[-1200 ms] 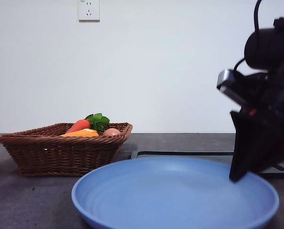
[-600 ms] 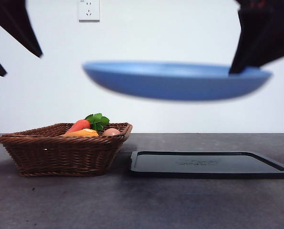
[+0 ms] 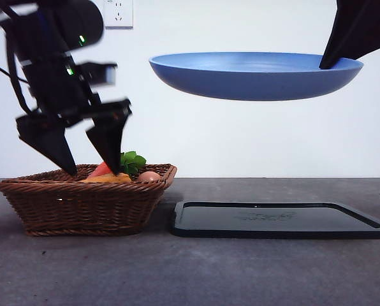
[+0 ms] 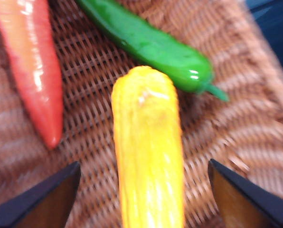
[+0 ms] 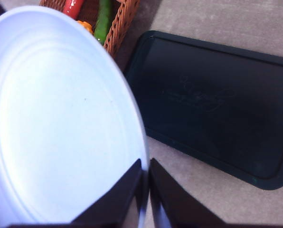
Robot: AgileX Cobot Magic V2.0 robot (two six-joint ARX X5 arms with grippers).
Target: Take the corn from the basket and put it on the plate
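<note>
The corn, a long orange-yellow cob, lies on the woven floor of the basket. From the left wrist camera it sits between the two spread jaws of the left tool, which are open and touch nothing; one dark jaw stands on each side of the cob with bare wicker between. Just beside the corn lies a red-orange carrot, and a glossy green pepper lies across near the cob's far end.

From the front, the dark brown basket stands on the grey surface at the left. The left tool hangs over it, its pointed jaws reaching down to about the rim. Only a sliver of the corn shows above the braided edge, next to the carrot's green leaves and a pale, rounded, egg-like thing.

To the right of the basket, a flat black tray lies on the surface. High above it, the light-blue plate is in the air, level, held at its right rim by the right tool. The right wrist camera shows that tool's jaws pinched closed on the rim of the plate, with the tray and a corner of the basket far below.
</note>
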